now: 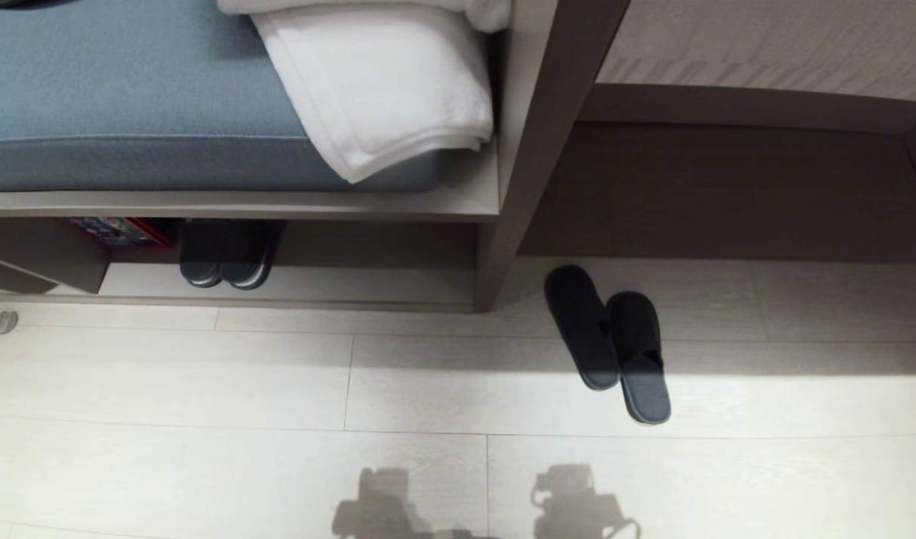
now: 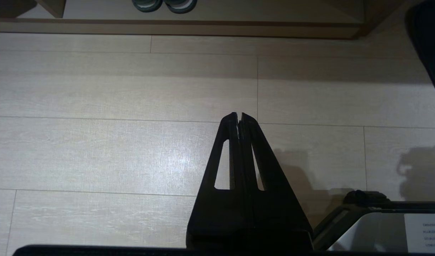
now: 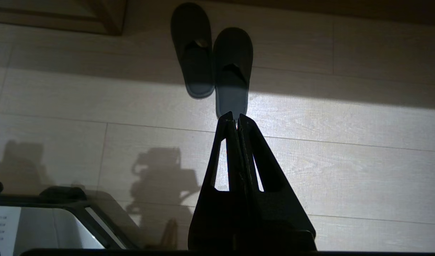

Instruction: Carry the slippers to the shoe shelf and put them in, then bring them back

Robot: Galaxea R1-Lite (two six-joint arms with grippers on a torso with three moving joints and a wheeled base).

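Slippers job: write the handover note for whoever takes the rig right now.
Left claw: shut, empty, above bare floor.
Right claw: shut, empty, hanging short of the slippers' heels.
Slippers: side by side on the floor, toes toward the furniture, right of the divider post, outside the shoe shelf.
The shelf already holds another black pair.
Done: nothing.
Left: nothing.

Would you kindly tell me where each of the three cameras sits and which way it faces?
Head view: high, looking down at the slippers, the shoe shelf and the floor; only arm shadows show.
Left wrist view: behind the shut left gripper, facing the floor.
Right wrist view: behind the shut right gripper, facing the floor.
Shared: the slippers in head and right wrist views.
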